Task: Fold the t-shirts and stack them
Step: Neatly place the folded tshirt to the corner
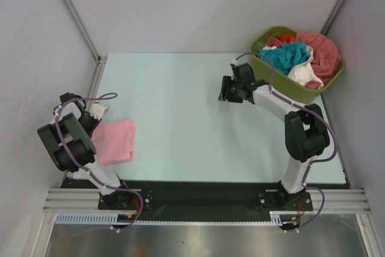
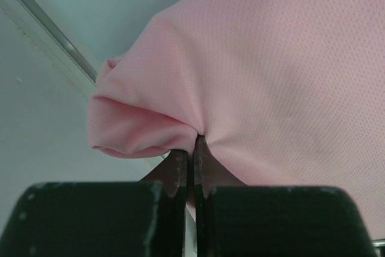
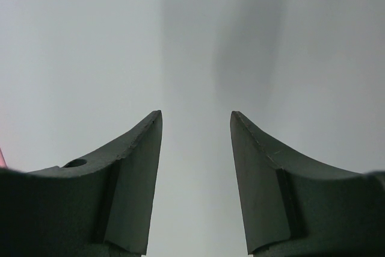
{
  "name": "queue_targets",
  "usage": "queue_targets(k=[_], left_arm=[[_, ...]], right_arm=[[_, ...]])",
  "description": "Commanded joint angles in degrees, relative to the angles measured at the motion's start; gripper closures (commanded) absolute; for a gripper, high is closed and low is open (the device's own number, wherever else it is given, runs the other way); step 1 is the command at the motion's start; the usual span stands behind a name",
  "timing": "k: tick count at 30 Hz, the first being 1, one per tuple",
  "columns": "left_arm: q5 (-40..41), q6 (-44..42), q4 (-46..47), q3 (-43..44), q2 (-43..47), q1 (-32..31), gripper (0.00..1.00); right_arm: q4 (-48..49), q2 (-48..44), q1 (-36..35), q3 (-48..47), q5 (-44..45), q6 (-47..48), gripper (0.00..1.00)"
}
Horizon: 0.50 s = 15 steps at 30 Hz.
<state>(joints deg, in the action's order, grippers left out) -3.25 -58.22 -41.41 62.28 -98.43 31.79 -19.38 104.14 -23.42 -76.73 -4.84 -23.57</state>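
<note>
A folded light pink t-shirt (image 1: 115, 139) lies at the table's left side. My left gripper (image 1: 96, 117) is at its left edge; in the left wrist view the gripper (image 2: 194, 139) is shut on a pinch of the pink t-shirt (image 2: 271, 70). My right gripper (image 1: 224, 92) hovers over the table right of centre, open and empty; its wrist view shows the gripper (image 3: 196, 115) with only bare surface between the fingers. Other t-shirts in teal (image 1: 286, 56), white (image 1: 304, 71), coral-red (image 1: 320, 50) and orange (image 1: 287, 38) are piled in the tub.
The olive-green tub (image 1: 313, 91) stands at the back right corner, just behind my right arm. White walls and metal frame posts (image 1: 72, 10) enclose the table. A black rail (image 1: 198, 194) runs along the near edge.
</note>
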Motion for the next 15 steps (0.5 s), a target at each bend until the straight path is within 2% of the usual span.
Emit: queue_targets(k=[1,6,7,8,9,10,11,12,15], left_arm=[[1.75,-11.3,1.32,0.21,2.81,0.82,1.0],[1.75,-10.35,0.89,4.69,-0.18,0.82,0.98],[1.66,-9.64,1.24,4.95,-0.09,0.9,0.92],[1.58,-9.2,1.85,5.13,0.17,0.82,0.68],[2.01,-7.89,3.6,5.22,0.52,0.82,0.53],[2.28,-6.83,4.48,5.31,0.96,0.82,0.43],[2.37,-5.78,5.02,5.83,1.92,0.82,0.37],[2.19,-3.42,5.54,6.27,2.62,0.82,0.27],[0.0,-0.94,5.02,6.98,6.75,-0.14,0.22]], right_arm=[[-0.05,-2.62,0.22,-1.05,1.06,1.16,0.46],[-0.84,-2.97,0.22,-1.23,1.85,1.77,0.46],[-0.93,-3.15,0.3,-1.14,1.94,1.95,0.46],[-1.01,-3.24,0.39,-1.14,2.03,1.86,0.46],[-1.01,-3.41,0.39,-0.79,1.94,1.86,0.46],[-1.01,-3.41,0.39,-0.7,1.94,1.86,0.46],[-0.93,-3.5,0.48,-0.53,1.85,1.78,0.46],[-0.84,-3.5,0.39,-0.44,1.77,1.69,0.46],[-0.49,-3.24,0.48,-0.26,0.98,1.6,0.46]])
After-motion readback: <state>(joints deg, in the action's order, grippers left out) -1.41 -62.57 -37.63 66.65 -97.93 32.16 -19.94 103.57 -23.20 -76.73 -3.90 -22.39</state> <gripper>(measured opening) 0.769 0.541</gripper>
